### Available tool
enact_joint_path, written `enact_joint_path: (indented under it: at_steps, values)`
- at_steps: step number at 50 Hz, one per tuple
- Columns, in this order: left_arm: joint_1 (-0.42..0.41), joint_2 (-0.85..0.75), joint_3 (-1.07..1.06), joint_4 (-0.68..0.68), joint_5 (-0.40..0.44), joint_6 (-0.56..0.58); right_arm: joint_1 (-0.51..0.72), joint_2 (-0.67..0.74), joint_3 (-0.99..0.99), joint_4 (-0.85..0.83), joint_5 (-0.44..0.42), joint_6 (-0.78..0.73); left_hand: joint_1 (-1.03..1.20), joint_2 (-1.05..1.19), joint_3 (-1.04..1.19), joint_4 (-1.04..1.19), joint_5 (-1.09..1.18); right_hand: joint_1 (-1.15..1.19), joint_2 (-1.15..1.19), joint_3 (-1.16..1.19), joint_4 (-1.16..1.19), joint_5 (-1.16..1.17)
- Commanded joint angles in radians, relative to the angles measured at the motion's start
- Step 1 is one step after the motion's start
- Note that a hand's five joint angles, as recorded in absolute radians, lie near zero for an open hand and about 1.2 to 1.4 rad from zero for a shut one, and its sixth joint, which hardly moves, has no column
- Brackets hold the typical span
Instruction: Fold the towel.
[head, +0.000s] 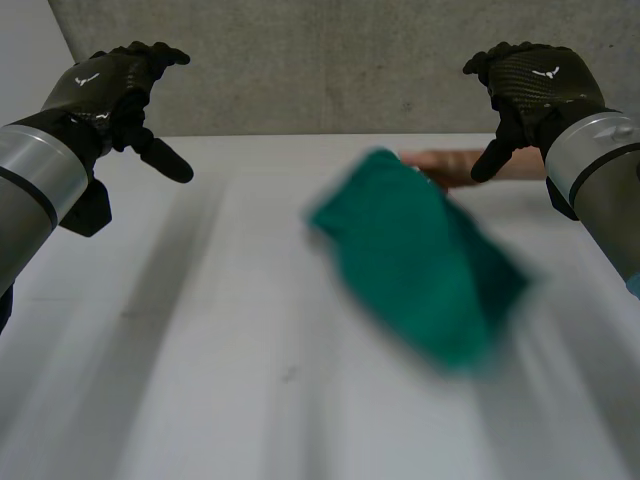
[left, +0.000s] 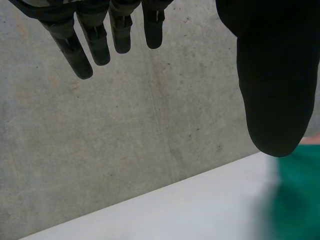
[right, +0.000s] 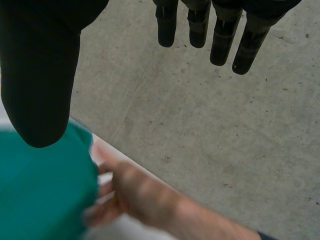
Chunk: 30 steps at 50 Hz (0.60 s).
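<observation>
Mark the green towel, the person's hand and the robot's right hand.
green towel (head: 415, 265), head view, middle of the cloth.
person's hand (right: 131, 192), right wrist view, middle of the hand.
right hand (head: 535, 88), head view, back of the hand.

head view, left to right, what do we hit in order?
left hand → green towel → right hand. A person's hand at the towel's far side shares its span, so it is left out.
</observation>
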Motion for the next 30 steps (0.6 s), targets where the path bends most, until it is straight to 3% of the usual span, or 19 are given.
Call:
enact_joint_path:
  at_steps: [1, 23, 30]
  values:
    - [0.000, 0.000, 0.000, 0.000, 0.000, -0.001, 0.002, 0.002, 0.002, 0.001, -0.002, -0.024, -0.019, -0.025, -0.036, -0.028, -0.046, 0.007, -0.021, -0.037, -0.055, -0.053]
    - [0.000, -0.058, 0.014, 0.003, 0.000, 0.007, 0.026, 0.009, 0.013, 0.001, -0.002, -0.081, -0.015, -0.021, -0.032, -0.024, -0.042, 0.007, -0.021, -0.037, -0.055, -0.053]
    - [0.000, -0.207, 0.052, -0.003, -0.037, 0.186, 0.028, 0.015, 0.014, 0.000, -0.002, -0.094, -0.004, -0.010, -0.020, -0.013, -0.030, 0.007, -0.021, -0.037, -0.055, -0.053]
